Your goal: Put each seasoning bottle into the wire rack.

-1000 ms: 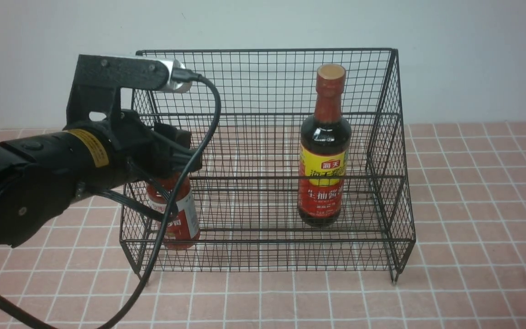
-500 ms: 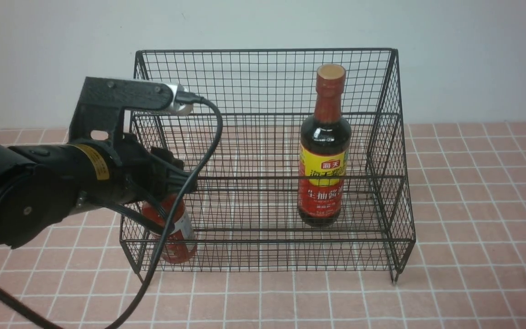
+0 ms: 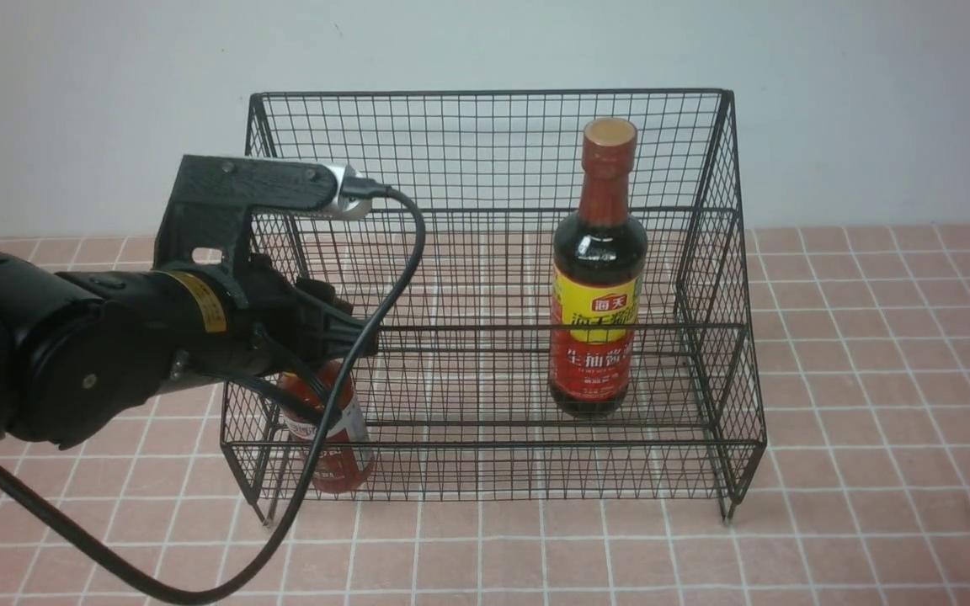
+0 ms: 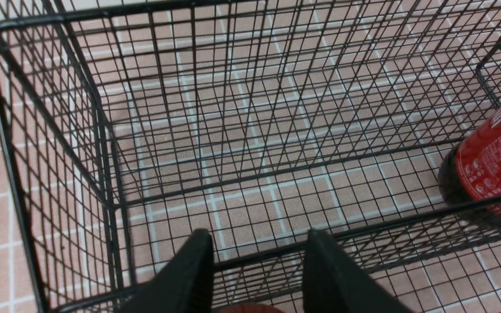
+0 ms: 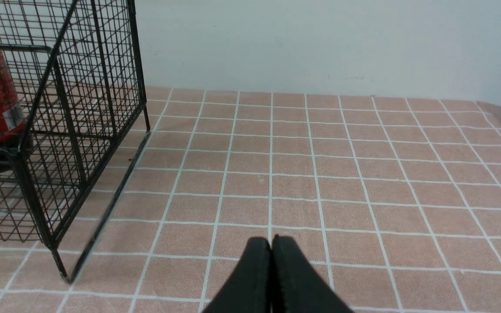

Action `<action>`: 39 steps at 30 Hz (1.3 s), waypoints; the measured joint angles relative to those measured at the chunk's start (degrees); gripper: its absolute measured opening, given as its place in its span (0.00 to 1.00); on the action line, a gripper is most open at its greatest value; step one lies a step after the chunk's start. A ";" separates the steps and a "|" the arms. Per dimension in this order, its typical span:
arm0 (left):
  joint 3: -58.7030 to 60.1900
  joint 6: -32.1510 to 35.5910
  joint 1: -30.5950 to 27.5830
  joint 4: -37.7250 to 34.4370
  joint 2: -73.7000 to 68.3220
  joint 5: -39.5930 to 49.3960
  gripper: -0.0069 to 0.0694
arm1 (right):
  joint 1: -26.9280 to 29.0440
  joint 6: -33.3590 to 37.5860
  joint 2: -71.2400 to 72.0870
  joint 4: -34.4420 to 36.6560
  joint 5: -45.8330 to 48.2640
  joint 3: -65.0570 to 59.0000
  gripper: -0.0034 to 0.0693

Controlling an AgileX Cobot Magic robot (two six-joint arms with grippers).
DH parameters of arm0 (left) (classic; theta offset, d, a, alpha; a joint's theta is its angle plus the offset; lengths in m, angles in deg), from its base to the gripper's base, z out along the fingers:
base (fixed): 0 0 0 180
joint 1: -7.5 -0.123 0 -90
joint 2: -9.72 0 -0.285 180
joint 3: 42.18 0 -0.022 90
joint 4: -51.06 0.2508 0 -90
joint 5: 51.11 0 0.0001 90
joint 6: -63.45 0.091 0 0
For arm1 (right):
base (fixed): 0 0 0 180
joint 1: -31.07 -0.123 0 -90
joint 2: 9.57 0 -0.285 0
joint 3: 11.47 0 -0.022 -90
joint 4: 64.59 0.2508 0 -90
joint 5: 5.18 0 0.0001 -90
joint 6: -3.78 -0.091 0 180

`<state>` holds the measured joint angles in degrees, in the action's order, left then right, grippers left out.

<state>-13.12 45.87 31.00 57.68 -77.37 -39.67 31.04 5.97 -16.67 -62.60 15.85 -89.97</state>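
l gripper (image 3: 342, 337) clamped on red-sauce bottle (image 3: 333, 442), bottle upright, straight below fingers, inside wire rack (image 3: 485, 328) front-left corner. soy bottle (image 3: 599, 278) stands rack's right. r gripper (image 5: 271, 261) closed, outside rack.

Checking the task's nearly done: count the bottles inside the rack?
2: soy bottle upright at the rack's right; red bottle at its front-left, under the left gripper.

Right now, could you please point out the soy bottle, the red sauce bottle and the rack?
soy bottle (image 3: 596, 311), front view, on its yellow label.
red sauce bottle (image 3: 342, 459), front view, on its lower body.
rack (image 3: 485, 93), front view, on the back's top rail.
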 joint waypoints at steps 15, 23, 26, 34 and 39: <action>0.00 2.01 0.07 0.14 13.53 1.69 0.57 | 0.00 0.00 0.00 0.00 0.00 0.00 0.03; 0.00 6.11 0.07 0.18 33.37 13.80 0.13 | 0.00 0.00 0.00 0.00 0.00 0.00 0.03; 0.00 6.17 0.07 0.18 41.13 16.63 0.09 | 0.00 0.00 0.00 0.00 0.00 0.00 0.03; -0.06 6.21 0.07 0.58 55.04 17.10 0.08 | 0.00 0.00 0.00 0.00 0.00 0.00 0.03; -0.11 6.39 0.07 2.85 60.02 19.40 0.08 | 0.00 -0.22 0.00 0.00 0.00 0.00 0.03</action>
<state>-13.23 52.25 31.07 60.53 -17.35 -20.27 31.04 5.75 -16.67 -62.60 15.85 -89.97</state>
